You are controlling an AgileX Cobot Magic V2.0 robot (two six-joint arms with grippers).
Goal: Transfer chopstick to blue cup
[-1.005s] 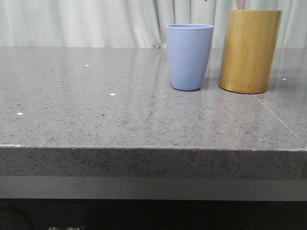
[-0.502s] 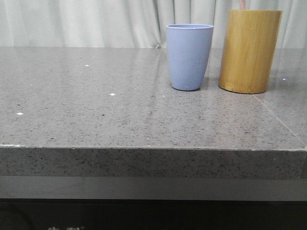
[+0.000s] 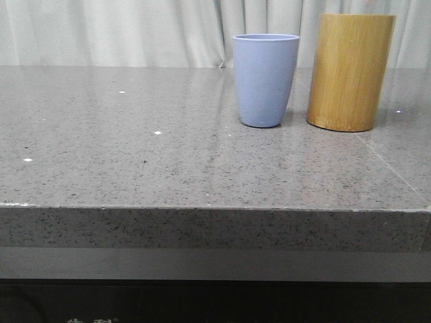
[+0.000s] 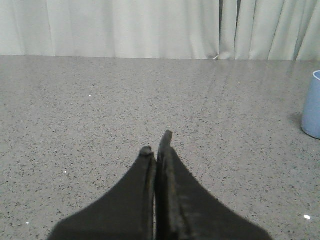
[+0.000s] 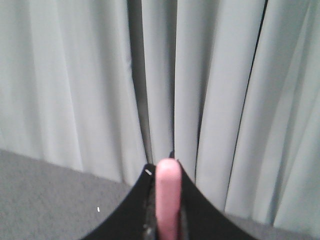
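The blue cup stands upright at the back of the grey stone table, just left of a taller bamboo cylinder. Its side also shows in the left wrist view as the blue cup. My right gripper is shut on the pale pink chopstick, whose rounded end sticks out between the black fingers, with curtain behind it. My left gripper hovers low over bare tabletop, well to the left of the cup, its jaws pressed together with nothing between them.
A pale curtain hangs behind the table. The table's front edge runs across the front view, with wide bare stone left of the cups. A seam in the tabletop runs forward from the bamboo cylinder.
The pink chopstick tip that stuck up above the bamboo cylinder's rim has risen out of the front view. Both cups stay put.
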